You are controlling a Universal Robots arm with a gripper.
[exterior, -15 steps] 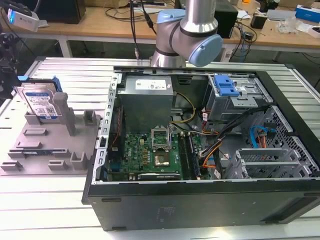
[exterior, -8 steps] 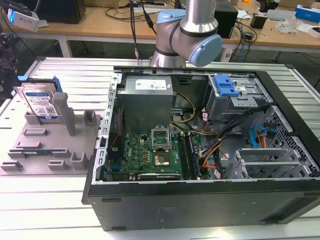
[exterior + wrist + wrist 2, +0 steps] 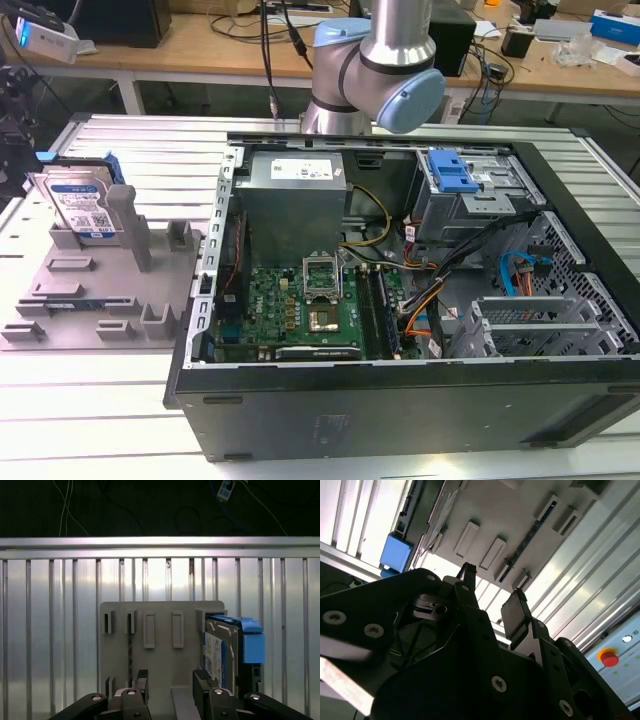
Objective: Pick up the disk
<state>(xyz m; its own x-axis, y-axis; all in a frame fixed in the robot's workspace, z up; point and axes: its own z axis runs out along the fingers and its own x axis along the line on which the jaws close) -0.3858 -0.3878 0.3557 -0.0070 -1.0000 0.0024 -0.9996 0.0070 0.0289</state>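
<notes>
The disk (image 3: pixel 85 207), silver with a white-and-blue label and blue side rails, stands on edge in a slot at the far end of the grey fixture plate (image 3: pixel 100 300), at the exterior view's left. In the first wrist view the disk (image 3: pixel 220 652) sits on the plate (image 3: pixel 160 660) well below my gripper (image 3: pixel 172 680). The gripper is open with nothing between its black fingers (image 3: pixel 142 680), and the disk lies just beside one fingertip's line. In the second wrist view my gripper (image 3: pixel 492 592) hangs over the plate (image 3: pixel 495 510), and the disk's blue rail (image 3: pixel 395 555) shows off to one side.
An open computer case (image 3: pixel 400 420) with a motherboard, cables and a blue drive-bay bracket (image 3: pixel 450 172) stands at the exterior view's right of the plate. Everything rests on a slatted aluminium table (image 3: pixel 100 430). My arm (image 3: pixel 375 70) rises behind the case. A red button (image 3: pixel 608 657) sits past the table.
</notes>
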